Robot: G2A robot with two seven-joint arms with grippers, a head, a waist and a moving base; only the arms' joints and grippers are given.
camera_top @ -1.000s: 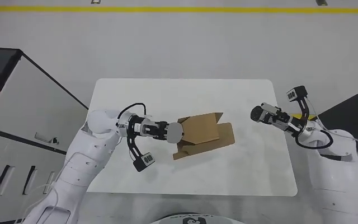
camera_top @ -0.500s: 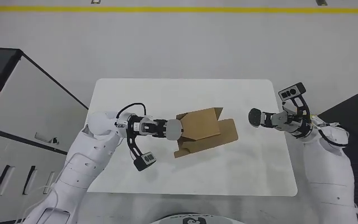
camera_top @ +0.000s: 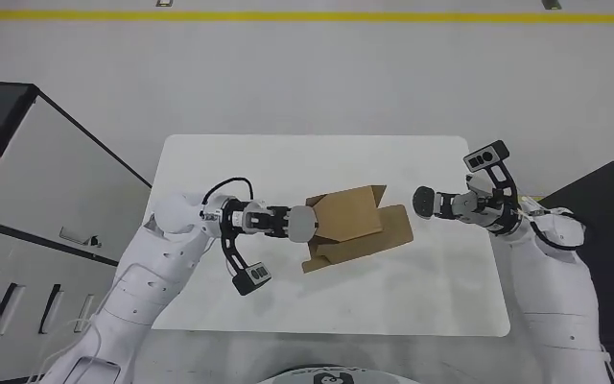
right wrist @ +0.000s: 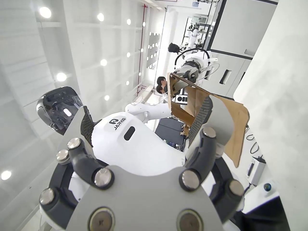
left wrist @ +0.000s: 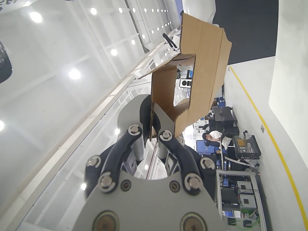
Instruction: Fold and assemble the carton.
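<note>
"Where is the carton (camera_top: 350,223)?"

"It is over the middle of the white bench (camera_top: 240,173). It is brown and half open, with flaps sticking out. I can't tell if its bottom rests on the bench."

"Who has it?"

"The left tool (camera_top: 307,223) does. Its two fingers are pinched tight on one thin edge of the carton, on the side near the left arm."

"And the right tool (camera_top: 422,200)?"

"It is on the other side, just beside the far flap. In the top view there is a small gap between them."

"Is it holding something?"

"No. Its fingers are spread wide apart with nothing between them. In the right wrist view the carton sits behind one finger (right wrist: 204,114), so I can't tell there if they touch."
</note>
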